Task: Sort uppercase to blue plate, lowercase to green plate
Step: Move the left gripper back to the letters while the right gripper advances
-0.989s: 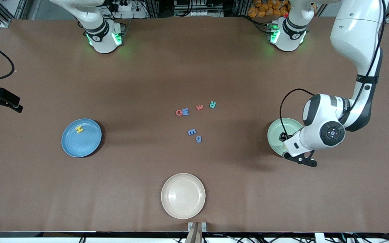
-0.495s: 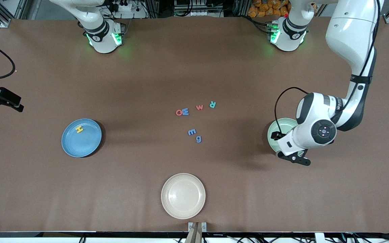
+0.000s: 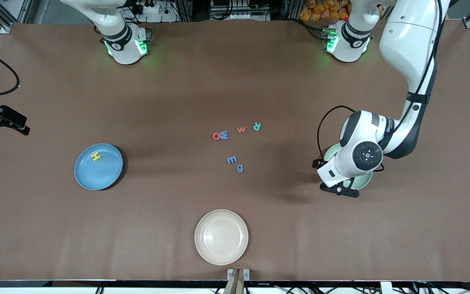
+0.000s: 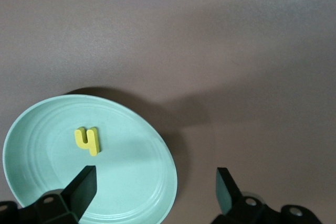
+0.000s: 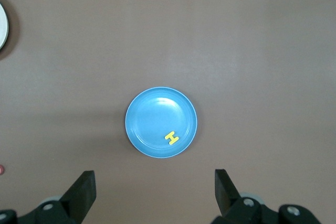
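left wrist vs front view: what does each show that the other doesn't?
Left wrist only: the yellow h lying in the green plate, beyond the tip of the left-hand finger of the open left gripper.
Front only: six loose letters mid-table, the blue plate with the yellow H, the cream plate, and the right gripper waiting at the right arm's end.
Both: the green plate and the brown table.

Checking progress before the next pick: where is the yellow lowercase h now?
The yellow h lies in the green plate at the left arm's end of the table, with the open left gripper over the plate's rim.
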Robot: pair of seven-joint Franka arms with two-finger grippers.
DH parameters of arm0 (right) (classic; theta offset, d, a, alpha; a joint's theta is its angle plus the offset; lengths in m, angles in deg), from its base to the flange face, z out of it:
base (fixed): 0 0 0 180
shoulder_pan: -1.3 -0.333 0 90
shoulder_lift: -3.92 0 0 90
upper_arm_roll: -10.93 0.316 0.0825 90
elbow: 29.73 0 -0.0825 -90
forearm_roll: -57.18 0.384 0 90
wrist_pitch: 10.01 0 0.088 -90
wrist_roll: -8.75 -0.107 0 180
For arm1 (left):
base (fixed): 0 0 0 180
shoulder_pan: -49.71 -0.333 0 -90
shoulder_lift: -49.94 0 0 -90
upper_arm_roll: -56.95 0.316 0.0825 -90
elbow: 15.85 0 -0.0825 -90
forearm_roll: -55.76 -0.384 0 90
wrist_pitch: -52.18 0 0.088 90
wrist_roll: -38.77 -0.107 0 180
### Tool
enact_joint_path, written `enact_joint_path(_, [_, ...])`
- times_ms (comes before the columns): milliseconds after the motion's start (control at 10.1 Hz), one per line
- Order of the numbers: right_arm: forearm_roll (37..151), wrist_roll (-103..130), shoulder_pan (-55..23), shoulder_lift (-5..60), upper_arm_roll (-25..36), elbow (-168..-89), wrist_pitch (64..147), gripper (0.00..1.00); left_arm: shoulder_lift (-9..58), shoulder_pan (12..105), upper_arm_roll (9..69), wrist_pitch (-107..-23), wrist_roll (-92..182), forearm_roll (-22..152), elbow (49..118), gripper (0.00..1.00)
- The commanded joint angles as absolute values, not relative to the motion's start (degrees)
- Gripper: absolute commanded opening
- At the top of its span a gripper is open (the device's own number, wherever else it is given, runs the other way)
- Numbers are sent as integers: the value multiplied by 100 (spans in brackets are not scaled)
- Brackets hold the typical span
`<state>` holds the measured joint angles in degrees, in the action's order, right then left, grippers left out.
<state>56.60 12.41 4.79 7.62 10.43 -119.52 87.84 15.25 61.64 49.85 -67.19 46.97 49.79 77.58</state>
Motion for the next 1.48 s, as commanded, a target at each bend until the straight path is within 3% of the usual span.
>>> enact_joint_path(0, [5735, 1226, 455, 699, 1075, -12044, 8754, 100, 1347, 6280, 4992, -6718, 5132, 4943, 7451, 100])
enact_joint_path(396, [5735, 1270, 403, 708, 1075, -12052, 8667, 100, 1153, 6641, 4992, -6718, 5854, 4943, 7169, 100])
enact_joint_path(890, [5797, 1217, -255, 708, 1075, -12096, 8412, 100, 899, 7158, 5001, -6770, 6705, 4943, 6826, 100])
enact_joint_path(1385, [5841, 1200, -827, 735, 1075, -12263, 8412, 100, 415, 7800, 5036, -7551, 8076, 4926, 6589, 100])
